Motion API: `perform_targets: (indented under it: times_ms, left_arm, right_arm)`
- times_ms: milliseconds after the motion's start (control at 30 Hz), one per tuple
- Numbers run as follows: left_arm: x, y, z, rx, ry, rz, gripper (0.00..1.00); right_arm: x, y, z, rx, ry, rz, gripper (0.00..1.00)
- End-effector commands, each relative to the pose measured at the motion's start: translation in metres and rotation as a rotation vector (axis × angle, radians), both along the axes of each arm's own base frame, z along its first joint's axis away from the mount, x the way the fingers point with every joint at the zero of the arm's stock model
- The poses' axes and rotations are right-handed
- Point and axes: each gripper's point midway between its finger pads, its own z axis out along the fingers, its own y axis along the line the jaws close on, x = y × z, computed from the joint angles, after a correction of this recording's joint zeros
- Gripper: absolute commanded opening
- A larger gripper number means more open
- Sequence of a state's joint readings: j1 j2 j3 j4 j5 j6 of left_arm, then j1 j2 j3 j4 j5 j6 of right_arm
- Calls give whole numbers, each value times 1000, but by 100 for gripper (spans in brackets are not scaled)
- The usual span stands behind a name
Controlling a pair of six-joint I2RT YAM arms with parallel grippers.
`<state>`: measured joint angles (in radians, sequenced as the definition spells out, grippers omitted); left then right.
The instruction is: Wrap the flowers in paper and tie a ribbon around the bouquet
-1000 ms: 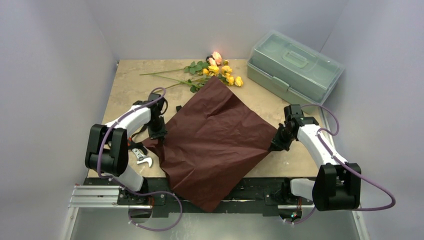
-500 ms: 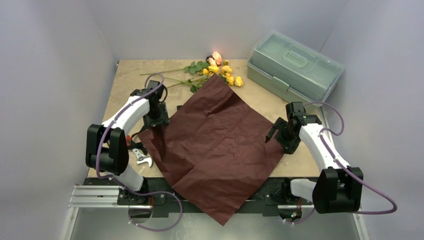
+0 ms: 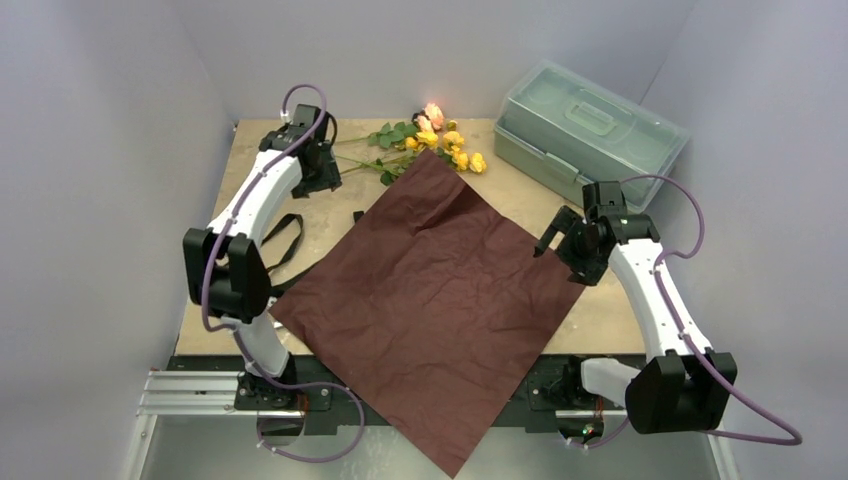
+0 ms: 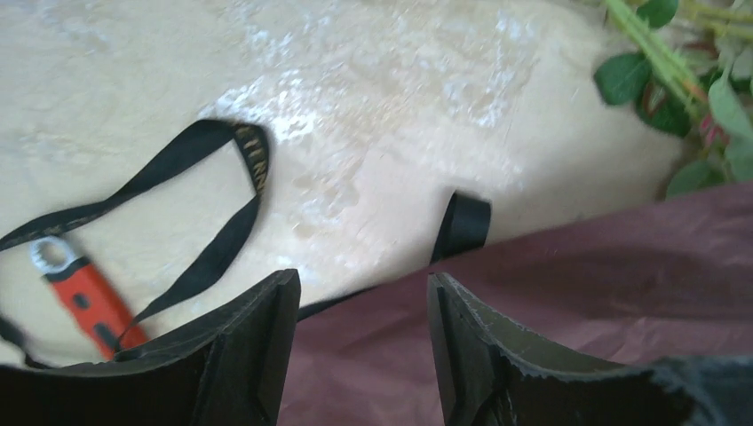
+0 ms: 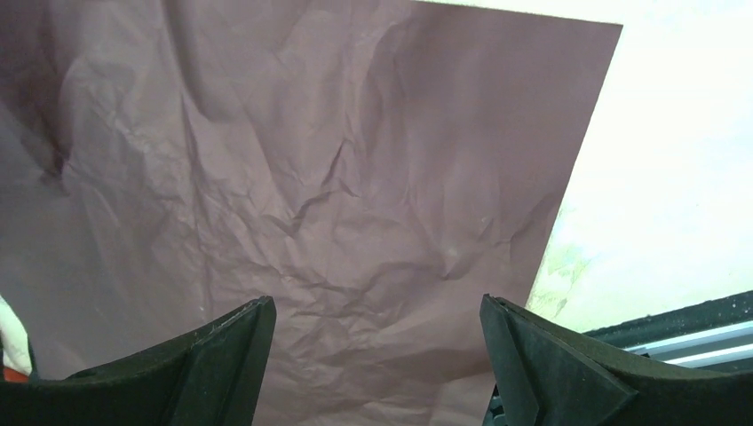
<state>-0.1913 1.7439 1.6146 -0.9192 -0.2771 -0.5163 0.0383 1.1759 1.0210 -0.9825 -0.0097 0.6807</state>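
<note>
Since left hand [image 4: 360, 297] and right hand [image 5: 377, 324] released, paper [image 3: 430, 300] flat

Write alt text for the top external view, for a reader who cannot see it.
A large dark red paper lies spread flat on the table, its near corner overhanging the edge. The left gripper is open by the stems of the flowers at the back; the right gripper is open beside the paper's right corner. A black ribbon lies left of the paper.

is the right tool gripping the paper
No, the right tool hangs open above the paper, its jaws wide apart with nothing between them.
</note>
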Motion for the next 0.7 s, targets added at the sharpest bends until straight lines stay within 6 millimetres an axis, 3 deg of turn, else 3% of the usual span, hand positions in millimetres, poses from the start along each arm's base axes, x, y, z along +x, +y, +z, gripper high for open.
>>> perform_targets:
  times_ms: [0,300,433,533,667]
  left_arm:
    - [48,-19,-2,-97,-100,100,58]
    - [133,-67,-45,-424,-187,350,58]
    - [158,-84,-65,-597,-236,465,59]
    - [178,-95,-67,-727,-303,542,60]
    - [197,-99,-74,-768,-327,603,62]
  right_arm:
    - [5,-4,21,-22,-72,20,96]
    - [10,-4,25,-22,-85,23,95]
    - [15,-2,27,-13,-101,22,95]
    - [18,0,23,-4,-95,21,95]
    - [22,0,22,-5,-79,23,95]
